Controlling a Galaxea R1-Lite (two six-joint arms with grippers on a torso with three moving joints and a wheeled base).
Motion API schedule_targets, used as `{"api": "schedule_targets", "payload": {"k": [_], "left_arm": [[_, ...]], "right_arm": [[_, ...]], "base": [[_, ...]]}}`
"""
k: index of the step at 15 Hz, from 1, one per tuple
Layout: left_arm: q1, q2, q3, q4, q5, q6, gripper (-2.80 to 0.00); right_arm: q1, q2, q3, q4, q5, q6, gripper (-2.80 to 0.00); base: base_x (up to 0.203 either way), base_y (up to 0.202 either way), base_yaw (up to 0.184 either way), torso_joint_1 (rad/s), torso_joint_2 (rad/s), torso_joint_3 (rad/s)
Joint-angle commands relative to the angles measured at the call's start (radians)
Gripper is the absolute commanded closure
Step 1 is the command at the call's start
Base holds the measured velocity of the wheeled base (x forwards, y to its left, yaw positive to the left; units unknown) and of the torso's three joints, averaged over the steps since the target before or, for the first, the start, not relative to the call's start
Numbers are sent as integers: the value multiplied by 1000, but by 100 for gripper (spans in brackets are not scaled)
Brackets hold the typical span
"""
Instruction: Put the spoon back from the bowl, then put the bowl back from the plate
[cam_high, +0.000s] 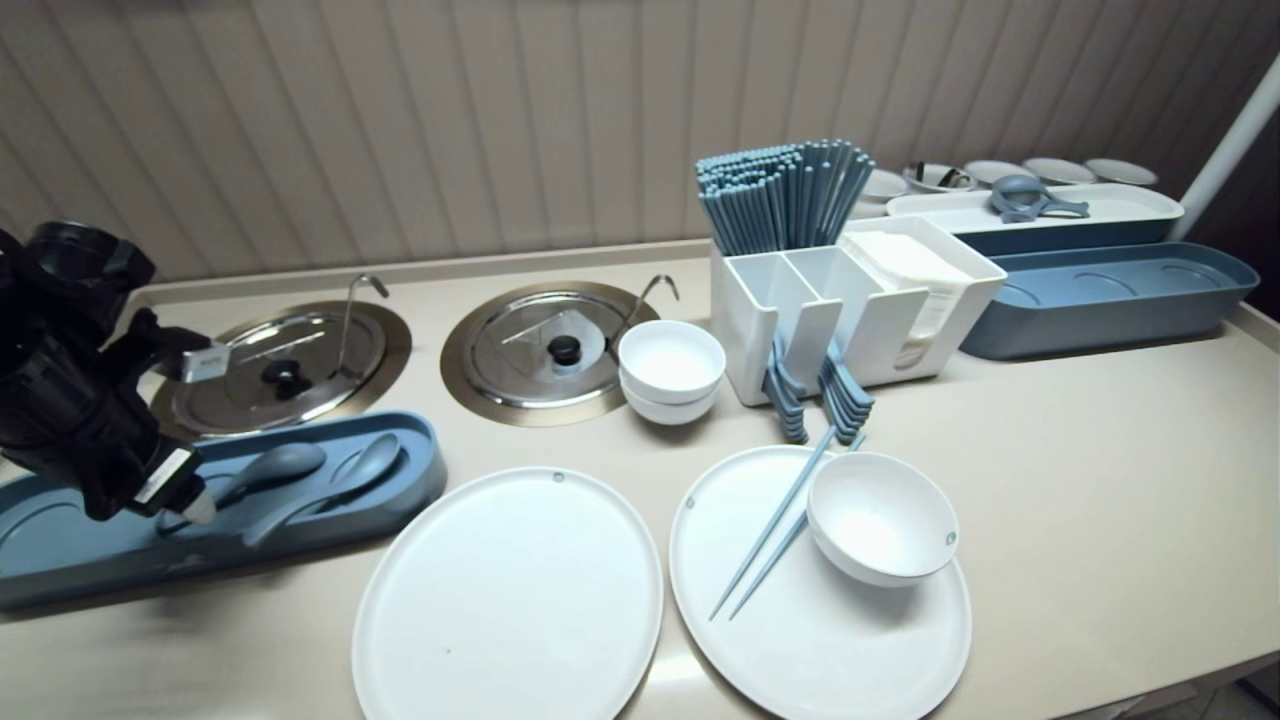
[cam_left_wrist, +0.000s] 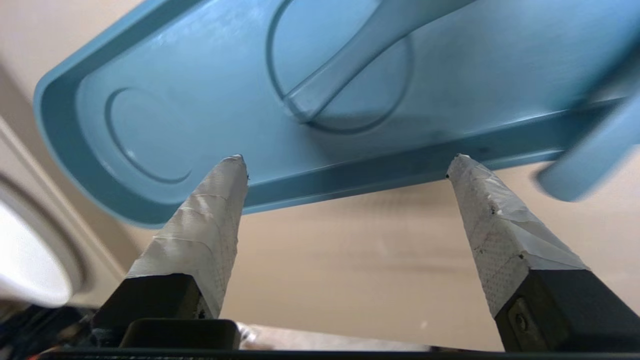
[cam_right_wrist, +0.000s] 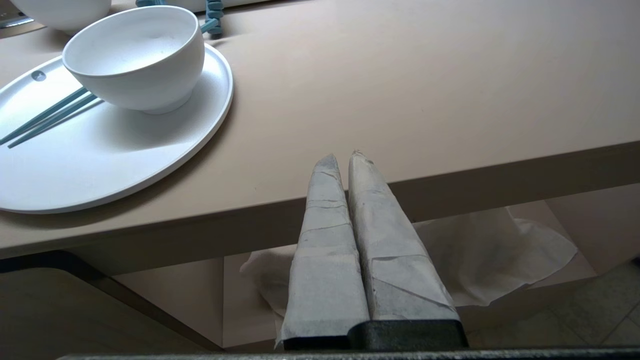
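Note:
My left gripper (cam_high: 200, 440) hangs at the far left over the front rim of a long blue tray (cam_high: 60, 560), across that tray from a steel pot lid (cam_high: 285, 365). Its taped fingers (cam_left_wrist: 210, 225) are open, spread wide with nothing between them. Two grey-blue spoons (cam_high: 285, 465) lie side by side in the tray; one spoon handle (cam_left_wrist: 350, 55) lies across a round recess just beyond the fingertips of the left gripper (cam_left_wrist: 348, 159). My right gripper (cam_right_wrist: 340, 155) is shut and empty, parked above the counter's front edge.
Two white oval plates (cam_high: 510, 600) lie at the front; the right plate (cam_high: 830, 650) carries a white bowl (cam_high: 880, 515) and blue chopsticks (cam_high: 770, 530). Stacked bowls (cam_high: 670, 365), a second pot lid (cam_high: 545, 350), a white cutlery caddy (cam_high: 800, 290) and more trays (cam_high: 1100, 290) stand behind.

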Motion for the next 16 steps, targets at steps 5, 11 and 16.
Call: {"api": "schedule_targets", "payload": {"k": [5, 11, 16], "left_arm": [[0, -125, -117, 73, -189, -97, -280], [0, -181, -129, 75, -262, -107, 0], [-3, -177, -119, 75, -263, -102, 0]], "right_arm": [[0, 0, 0, 0, 0, 0, 0], [0, 0, 0, 0, 0, 0, 0], [0, 0, 0, 0, 0, 0, 0]], "base": [[0, 0, 0, 0, 0, 0], [0, 0, 0, 0, 0, 0], [0, 0, 0, 0, 0, 0]]}}
